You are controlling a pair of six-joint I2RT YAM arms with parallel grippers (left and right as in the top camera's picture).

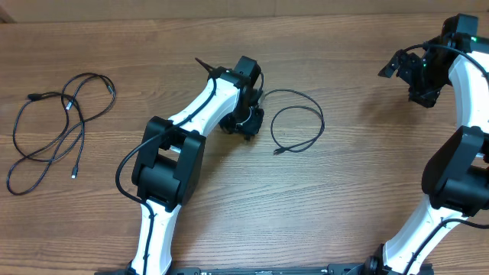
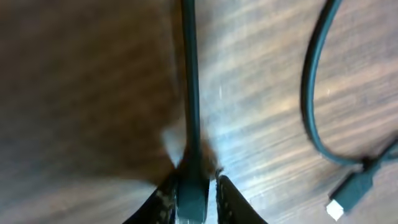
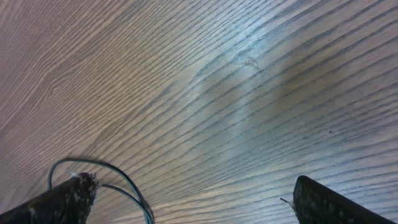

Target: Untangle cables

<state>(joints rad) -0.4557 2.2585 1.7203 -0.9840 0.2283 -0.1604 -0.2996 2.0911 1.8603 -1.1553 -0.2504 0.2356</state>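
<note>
One black cable [image 1: 316, 120] lies in an open loop on the wood table right of centre, its plug end [image 1: 278, 152] at the loop's lower left. My left gripper [image 1: 246, 122] is down at the loop's left end. In the left wrist view its jaws [image 2: 194, 194] are partly open around that cable's dark plug [image 2: 190, 186], and the cord [image 2: 189, 74] runs straight away from them. The loop's other stretch [image 2: 309, 93] and its silver-tipped plug [image 2: 347, 194] lie to the right. Two more cables [image 1: 57, 126] lie tangled at the far left. My right gripper [image 1: 397, 65] hangs open over bare table at the back right, holding nothing [image 3: 193, 205].
The left arm [image 1: 172, 160] stretches from the front edge to the table's centre. The right arm [image 1: 458, 153] stands along the right edge. Thin teal wires [image 3: 127, 186] curl beside the right gripper's left finger [image 3: 62, 199].
</note>
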